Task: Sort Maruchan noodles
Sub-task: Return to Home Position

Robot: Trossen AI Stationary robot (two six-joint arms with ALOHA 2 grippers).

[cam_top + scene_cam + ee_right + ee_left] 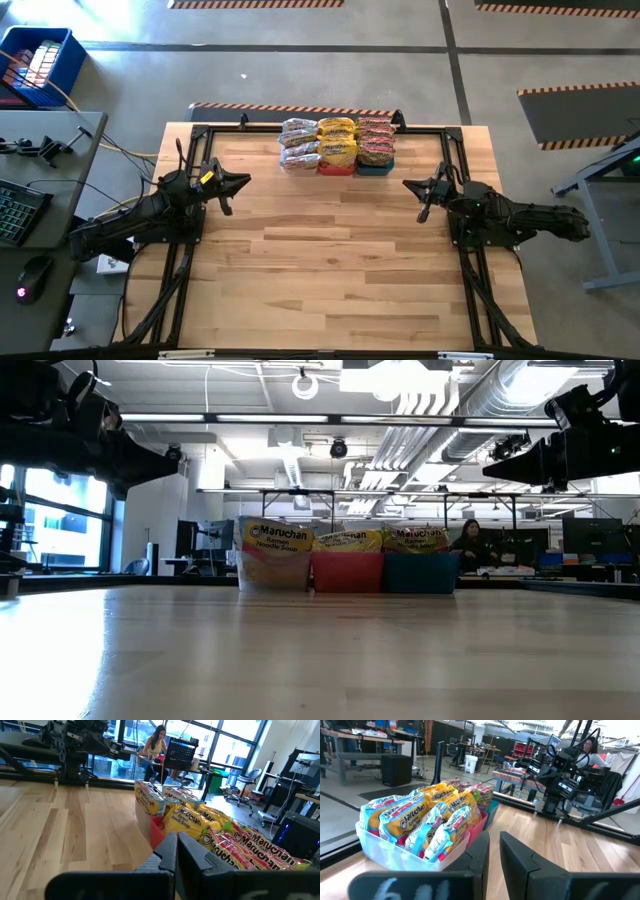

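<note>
left pincer (243, 182): hangs over the left side of the worktop (320, 270), well apart from the bins. its fingers are drawn almost together with only a sliver between them, and they pinch nothing.
right pincer (407, 185): hangs at the matching spot on the right side, fingers pressed together and empty.
maruchan noodles (425, 815): every pack in view sits in one of three bins that touch in a row at the far edge, midway between the arms.
sorting: silvery-blue packs (298, 140) are in the clear bin (390, 852), yellow packs (337, 140) in the red bin (346, 572), and red-green packs (375, 140) in the teal bin (420, 572).
stage: the sorting looks finished, and the arms seem already parked.
risk, heaps: the packs are piled above the rims, some standing on edge. the wrap looks slick, so a jolt to a bin could send a top pack sliding out.
risk, mixing: because the bins touch, a pack that slips could land in the neighbouring colour and undo the sort.
risk, arms: a wide swing toward the far edge could clip a heap or nudge the row.
</note>
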